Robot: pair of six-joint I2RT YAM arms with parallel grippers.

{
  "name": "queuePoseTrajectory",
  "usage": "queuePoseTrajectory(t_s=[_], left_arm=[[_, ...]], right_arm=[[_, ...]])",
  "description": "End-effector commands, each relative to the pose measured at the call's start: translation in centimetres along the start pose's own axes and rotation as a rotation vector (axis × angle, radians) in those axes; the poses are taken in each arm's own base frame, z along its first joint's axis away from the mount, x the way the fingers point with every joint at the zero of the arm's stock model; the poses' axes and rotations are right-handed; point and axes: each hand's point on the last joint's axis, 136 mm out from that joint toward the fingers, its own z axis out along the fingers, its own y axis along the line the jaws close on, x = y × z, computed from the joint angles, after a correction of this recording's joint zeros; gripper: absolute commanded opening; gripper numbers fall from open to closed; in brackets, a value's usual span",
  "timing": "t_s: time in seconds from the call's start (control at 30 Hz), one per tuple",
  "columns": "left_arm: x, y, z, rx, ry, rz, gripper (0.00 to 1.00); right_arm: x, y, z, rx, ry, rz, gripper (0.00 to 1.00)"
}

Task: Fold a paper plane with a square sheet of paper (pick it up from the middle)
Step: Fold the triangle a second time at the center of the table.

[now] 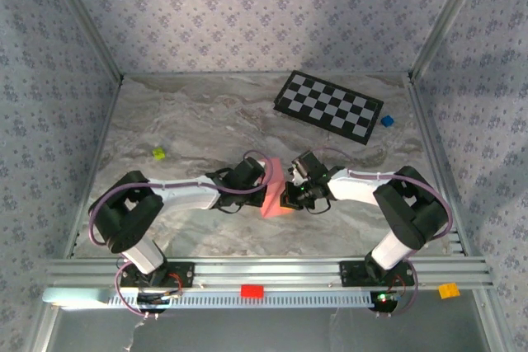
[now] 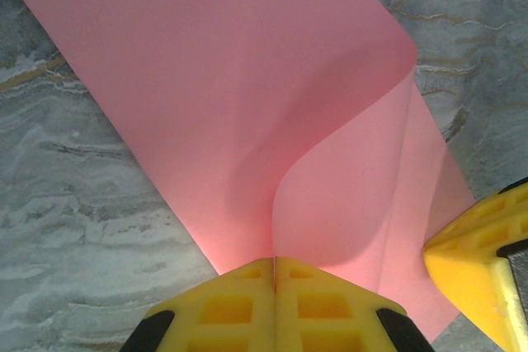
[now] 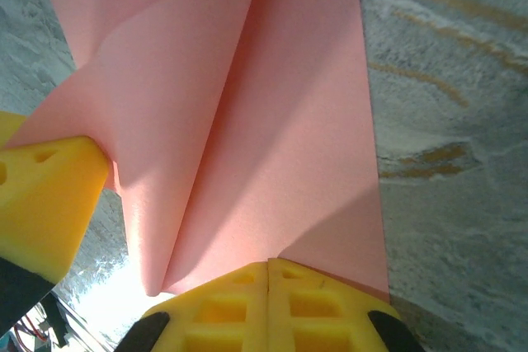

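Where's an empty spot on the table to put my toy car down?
Bare tabletop lies left of the checkerboard, behind the green block, and just beyond the near rail. The middle is crowded: the left hand and right hand are both shut on the pink paper.

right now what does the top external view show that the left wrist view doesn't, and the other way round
Top external adds the checkered board, a blue block beside it, a yellow-green block and both whole arms meeting mid-table. Left wrist adds close detail: the left gripper shut on the edge of the square sheet of paper, which curls in a soft bend rather than a sharp crease. Both share the pink sheet, the marble table and the right gripper at the sheet's other side.
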Motion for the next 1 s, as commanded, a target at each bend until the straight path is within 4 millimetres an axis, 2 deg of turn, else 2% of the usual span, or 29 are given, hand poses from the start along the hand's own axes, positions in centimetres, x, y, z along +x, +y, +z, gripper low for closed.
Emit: queuePoseTrajectory(t_s=[0.0,0.97], left_arm=[[-0.86,-0.2,-0.05,-0.01,-0.011,0.028,0.0],[-0.75,0.47,0.37,-0.055,0.011,0.057,0.0]], right_arm=[[0.89,-2.16,0.15,0.068,0.015,0.033,0.05],[0.96,-2.36,-0.05,0.067,0.021,0.031,0.05]])
